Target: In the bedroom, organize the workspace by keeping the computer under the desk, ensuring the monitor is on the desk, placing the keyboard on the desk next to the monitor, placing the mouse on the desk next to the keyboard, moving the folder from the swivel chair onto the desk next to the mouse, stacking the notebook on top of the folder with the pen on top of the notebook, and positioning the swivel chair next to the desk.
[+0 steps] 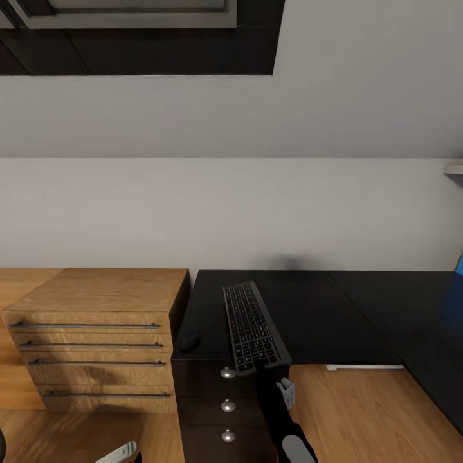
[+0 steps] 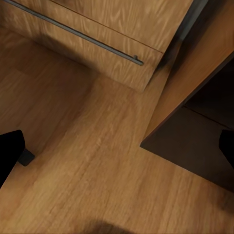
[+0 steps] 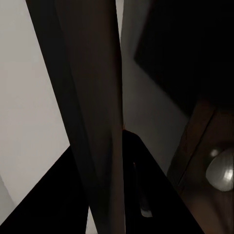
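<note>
Keyboard (image 1: 254,328) on desk (image 1: 360,315), near end in right tool (image 1: 262,368), keycap lettering illegible.

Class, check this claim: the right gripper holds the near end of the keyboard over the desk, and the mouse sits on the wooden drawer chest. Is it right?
One thing is wrong. The mouse sits on the black desk, near its left edge beside the wooden drawer chest, as the head view shows. The right gripper does hold the keyboard by its near end.
</note>
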`<state>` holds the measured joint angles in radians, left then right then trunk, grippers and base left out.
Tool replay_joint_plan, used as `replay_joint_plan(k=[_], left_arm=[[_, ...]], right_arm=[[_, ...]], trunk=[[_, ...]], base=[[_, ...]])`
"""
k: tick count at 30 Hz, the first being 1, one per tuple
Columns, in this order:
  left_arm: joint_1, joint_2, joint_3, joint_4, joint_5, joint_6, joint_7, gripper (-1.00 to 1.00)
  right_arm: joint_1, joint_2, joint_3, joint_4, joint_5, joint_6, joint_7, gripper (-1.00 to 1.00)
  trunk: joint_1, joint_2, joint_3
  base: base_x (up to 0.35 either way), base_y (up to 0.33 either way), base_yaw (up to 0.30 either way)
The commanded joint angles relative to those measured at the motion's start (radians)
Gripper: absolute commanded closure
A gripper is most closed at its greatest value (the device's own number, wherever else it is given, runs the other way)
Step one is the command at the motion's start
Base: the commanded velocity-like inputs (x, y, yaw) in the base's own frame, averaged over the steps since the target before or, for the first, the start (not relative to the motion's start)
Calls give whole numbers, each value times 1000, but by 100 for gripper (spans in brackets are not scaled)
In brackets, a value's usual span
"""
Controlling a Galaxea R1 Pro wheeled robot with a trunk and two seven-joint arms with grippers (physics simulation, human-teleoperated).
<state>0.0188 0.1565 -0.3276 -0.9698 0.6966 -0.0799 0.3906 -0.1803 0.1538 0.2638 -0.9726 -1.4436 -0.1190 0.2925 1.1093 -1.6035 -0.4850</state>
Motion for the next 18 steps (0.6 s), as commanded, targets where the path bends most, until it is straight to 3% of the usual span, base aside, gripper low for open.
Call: replay_joint_plan(k=[1,4,5,6,18], left_arm=[[0,1,-5,-1,11,-7,6,-100],[0,1,-5,-1,11,-7,4,-100],[0,1,-5,-1,11,-6,1,-100],[0,1,-5,0,11,-5,0,-100],[0,1,-32,2,12,-4,0,-100]], right_arm=[[-1,0,3,1,-18,-4,7,100],[-1,-1,3,0,-77,11,5,100],[-1,-2,4,0,-151,89,5,100],[-1,-2,4,0,-160,105,6,100],[-1,0,2,0,-172,122,7,100]], trunk=[[0,0,-1],[0,0,-1],[0,0,-1],[0,0,-1],[8,-14,-7]], base=[[0,0,0],[0,0,0],[0,0,0],[0,0,0],[0,0,0]])
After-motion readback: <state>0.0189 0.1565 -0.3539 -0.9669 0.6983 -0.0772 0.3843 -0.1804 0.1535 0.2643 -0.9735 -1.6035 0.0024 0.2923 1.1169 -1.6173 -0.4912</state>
